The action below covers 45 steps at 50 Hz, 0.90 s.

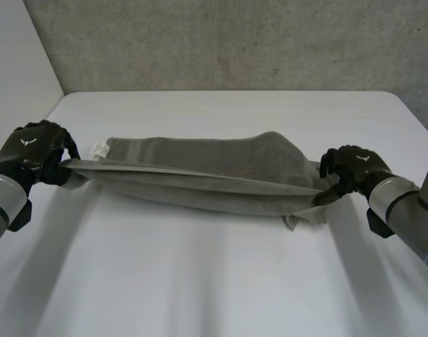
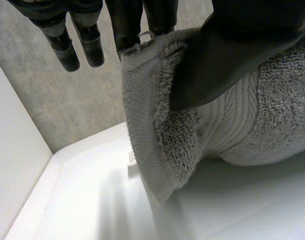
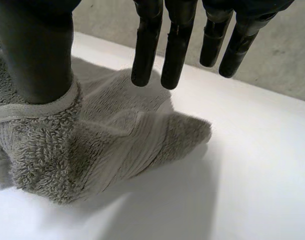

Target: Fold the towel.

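A grey towel (image 1: 214,172) lies folded lengthwise across the white table (image 1: 214,281), its near edge drawn out between both hands. My left hand (image 1: 35,151) grips the towel's left end. In the left wrist view the thumb (image 2: 217,55) pinches the thick hem of the towel (image 2: 167,135) against the fingers and holds it above the table. My right hand (image 1: 354,167) is at the towel's right end. There its fingers (image 3: 177,45) stand straight and clear of the towel (image 3: 92,145), while the thumb (image 3: 40,55) rests against the hem. That end sits bunched on the table.
A small white label (image 1: 99,149) sticks out at the towel's back left corner. A grey wall runs behind the table and a white panel stands at the left. The table's right edge lies close behind my right arm.
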Available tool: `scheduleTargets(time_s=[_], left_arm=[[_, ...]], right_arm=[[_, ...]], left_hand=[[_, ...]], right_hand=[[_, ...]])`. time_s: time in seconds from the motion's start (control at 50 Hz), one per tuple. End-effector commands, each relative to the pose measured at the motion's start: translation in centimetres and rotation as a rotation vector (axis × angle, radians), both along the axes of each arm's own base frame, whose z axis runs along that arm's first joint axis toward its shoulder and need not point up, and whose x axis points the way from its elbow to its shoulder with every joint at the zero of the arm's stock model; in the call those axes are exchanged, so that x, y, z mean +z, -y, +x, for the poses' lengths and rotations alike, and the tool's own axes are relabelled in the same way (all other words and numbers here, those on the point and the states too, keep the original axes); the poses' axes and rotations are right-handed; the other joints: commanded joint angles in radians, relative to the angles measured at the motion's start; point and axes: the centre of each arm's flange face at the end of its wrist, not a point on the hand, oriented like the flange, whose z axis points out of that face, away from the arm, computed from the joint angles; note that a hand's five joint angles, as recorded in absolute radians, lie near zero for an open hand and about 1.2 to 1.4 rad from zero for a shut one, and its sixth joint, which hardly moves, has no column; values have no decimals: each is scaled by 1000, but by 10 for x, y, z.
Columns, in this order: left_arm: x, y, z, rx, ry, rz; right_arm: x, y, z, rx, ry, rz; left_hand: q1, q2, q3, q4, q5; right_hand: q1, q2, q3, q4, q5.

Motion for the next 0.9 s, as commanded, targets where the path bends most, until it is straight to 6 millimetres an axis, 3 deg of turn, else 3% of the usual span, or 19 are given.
scheduleTargets(time_s=[0.02, 0.12, 0.16, 0.18, 0.22, 0.3, 0.34, 0.38, 0.4, 0.44, 0.56, 0.64, 0.68, 0.74, 0.82, 0.86, 0.88, 0.9], left_arm=[[11, -1, -1, -2, -2, -36], [14, -3, -2, -2, -11, -44], [14, -3, -2, -2, -14, -45], [13, -3, -2, -1, -17, -41], [13, -3, -2, -1, -17, -40], [11, -5, -1, 1, -17, -29], [10, -5, -1, 1, -17, -24], [9, -7, -1, -1, -17, -14], [10, -8, -1, -2, -18, -7], [10, -11, -1, -8, -21, 4], [9, -12, -7, -66, -32, 21], [11, -4, -8, -77, -36, 8], [1, 13, -13, -84, -25, 30], [1, 23, -18, -98, -25, 24], [14, 52, -37, -143, -31, -41], [21, 64, -42, -146, -30, -77], [30, 77, -44, -136, -32, -117], [30, 77, -44, -136, -32, -118]], right_arm=[[13, 1, 1, 3, 39, -32], [0, -3, 5, 19, 31, 4], [-18, -5, 7, 29, 22, 54], [-18, -5, 7, 30, 22, 54], [-29, -9, 11, 69, 28, 96], [-26, -12, 13, 122, 52, 109], [-19, -14, 13, 146, 70, 103], [11, -20, 9, 174, 92, 51], [12, -20, 9, 174, 92, 51], [38, -21, 3, 181, 102, -3], [55, -20, 5, 212, 64, -40], [60, -5, 10, 237, -52, -115], [60, 2, 16, 243, -98, -146], [57, 13, 28, 238, -188, -199], [59, 28, 39, 229, -267, -272], [72, 46, 47, 215, -331, -391], [72, 46, 47, 215, -331, -392], [88, 58, 50, 194, -332, -489]], left_hand=[[112, 62, -51, -59, 61], [112, 62, -51, -59, 61], [112, 62, -51, -59, 61], [112, 62, -51, -59, 61], [112, 62, -51, -59, 61], [112, 62, -51, -59, 61], [112, 62, -51, -59, 61], [112, 62, -51, -59, 61], [112, 62, -51, -59, 61], [112, 62, -51, -59, 61], [112, 62, -51, -59, 61], [112, 62, -51, -59, 61], [112, 62, -51, -59, 61], [112, 62, -51, -59, 61], [112, 62, -51, -59, 61], [112, 62, -51, -59, 61], [112, 62, -51, -59, 61], [112, 62, -51, -59, 61]], right_hand=[[179, 180, -42, -76, 197], [217, 218, -42, -76, 235], [474, 475, -42, -76, 492], [476, 476, -42, -76, 493], [688, 689, -42, -76, 706], [689, 690, -42, -76, 706], [689, 690, -42, -76, 706], [689, 690, -42, -76, 706], [689, 690, -42, -76, 706], [689, 690, -42, -76, 706], [689, 690, -42, -76, 706], [689, 690, -42, -76, 706], [689, 690, -42, -76, 706], [689, 690, -42, -76, 706], [689, 690, -42, -76, 706], [689, 690, -42, -76, 706], [689, 690, -42, -76, 706], [689, 690, -42, -76, 706]])
